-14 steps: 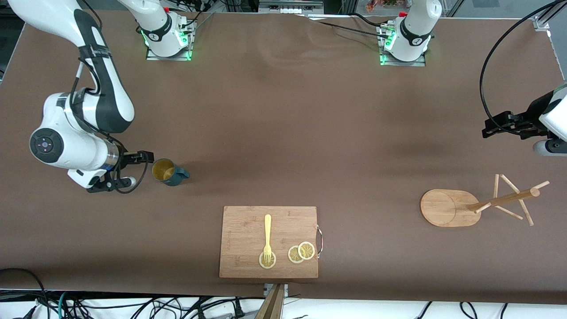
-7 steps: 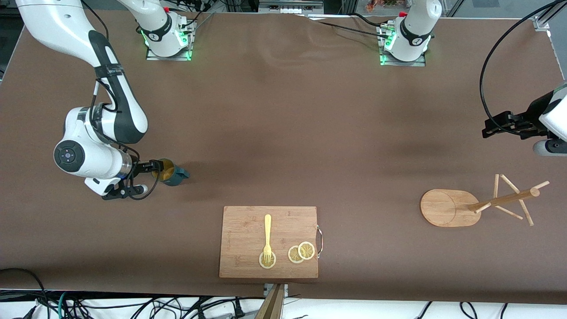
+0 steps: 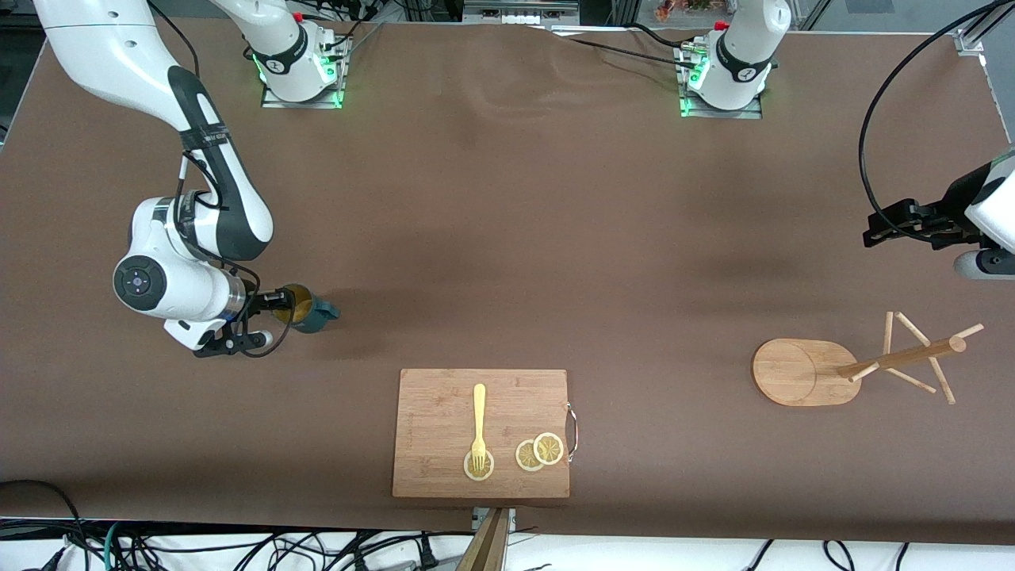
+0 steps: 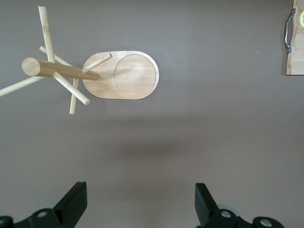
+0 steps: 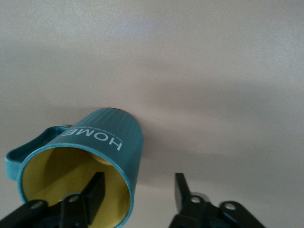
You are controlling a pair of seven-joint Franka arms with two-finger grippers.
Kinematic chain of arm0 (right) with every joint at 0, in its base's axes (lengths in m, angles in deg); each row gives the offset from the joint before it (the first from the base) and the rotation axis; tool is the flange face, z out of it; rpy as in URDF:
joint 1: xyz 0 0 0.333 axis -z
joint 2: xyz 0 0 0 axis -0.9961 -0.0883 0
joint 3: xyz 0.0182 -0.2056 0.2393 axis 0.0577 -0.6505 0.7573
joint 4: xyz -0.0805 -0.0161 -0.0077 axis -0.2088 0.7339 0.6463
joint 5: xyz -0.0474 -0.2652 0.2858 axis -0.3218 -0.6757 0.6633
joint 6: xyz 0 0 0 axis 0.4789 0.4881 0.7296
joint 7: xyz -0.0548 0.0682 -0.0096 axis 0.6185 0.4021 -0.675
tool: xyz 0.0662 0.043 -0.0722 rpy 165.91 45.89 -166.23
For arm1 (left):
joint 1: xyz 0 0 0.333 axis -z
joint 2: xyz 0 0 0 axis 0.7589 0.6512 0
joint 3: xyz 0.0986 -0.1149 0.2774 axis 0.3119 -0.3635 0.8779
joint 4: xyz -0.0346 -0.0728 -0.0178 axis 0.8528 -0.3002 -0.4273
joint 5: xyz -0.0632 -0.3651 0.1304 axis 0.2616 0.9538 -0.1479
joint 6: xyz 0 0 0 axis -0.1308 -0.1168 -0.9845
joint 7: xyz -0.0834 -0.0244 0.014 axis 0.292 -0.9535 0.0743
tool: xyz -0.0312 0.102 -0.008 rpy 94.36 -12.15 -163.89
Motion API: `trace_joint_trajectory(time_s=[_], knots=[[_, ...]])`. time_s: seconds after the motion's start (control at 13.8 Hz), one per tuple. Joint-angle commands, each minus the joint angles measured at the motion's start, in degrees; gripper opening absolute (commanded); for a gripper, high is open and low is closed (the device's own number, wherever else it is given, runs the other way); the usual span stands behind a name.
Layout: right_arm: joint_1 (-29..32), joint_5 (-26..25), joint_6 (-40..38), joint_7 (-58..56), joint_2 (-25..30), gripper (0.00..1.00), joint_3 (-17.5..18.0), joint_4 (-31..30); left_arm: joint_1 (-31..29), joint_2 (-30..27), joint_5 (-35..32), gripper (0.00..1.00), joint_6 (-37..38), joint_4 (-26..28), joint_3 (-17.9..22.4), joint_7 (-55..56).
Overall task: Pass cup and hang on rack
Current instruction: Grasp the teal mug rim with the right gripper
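The cup point(image 3: 308, 312), dark teal with a yellowish inside, stands on the table at the right arm's end, its handle pointing toward the left arm's end. My right gripper point(image 3: 277, 319) is at its rim and open. In the right wrist view the cup point(image 5: 102, 135) reads "HOME"; one finger point(image 5: 95, 190) is inside it and the other is outside, and the right gripper point(image 5: 138, 186) straddles the wall with a gap on the outer side. The rack point(image 3: 795, 371) stands at the left arm's end. My left gripper point(image 3: 874, 230) waits open in the air near it; in the left wrist view the left gripper point(image 4: 140, 192) is empty and the rack point(image 4: 121, 76) is in sight.
A wooden cutting board point(image 3: 444, 396) with a metal handle lies near the front edge at mid-table. It carries a yellow fork point(image 3: 479, 424) and lemon slices point(image 3: 540, 452). A black cable point(image 3: 868, 135) loops above the left arm's end.
The right arm has moved toward the cup, and one finger has gone inside its rim. Its jaws have narrowed. The left arm, the cup and the rack have not moved.
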Motion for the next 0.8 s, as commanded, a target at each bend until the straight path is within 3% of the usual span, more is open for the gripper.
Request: trace_joint_trajectory(time_s=[0.0, 0.22, 0.72], knots=[[-0.4, 1.0, 0.8, 1.6, 0.9, 0.43, 0.4, -1.5, -0.3, 0.8, 1.1, 1.00, 1.3, -2.1, 0.1, 0.1], [-0.4, 1.0, 0.8, 2.3, 1.0, 0.37, 0.4, -1.7, -0.3, 0.8, 1.1, 1.00, 1.3, -2.1, 0.1, 0.1], [-0.5, 1.0, 0.6, 2.3, 1.3, 0.11, 1.1, -1.7, -0.3, 0.8, 1.1, 1.00, 1.3, -2.1, 0.1, 0.1]])
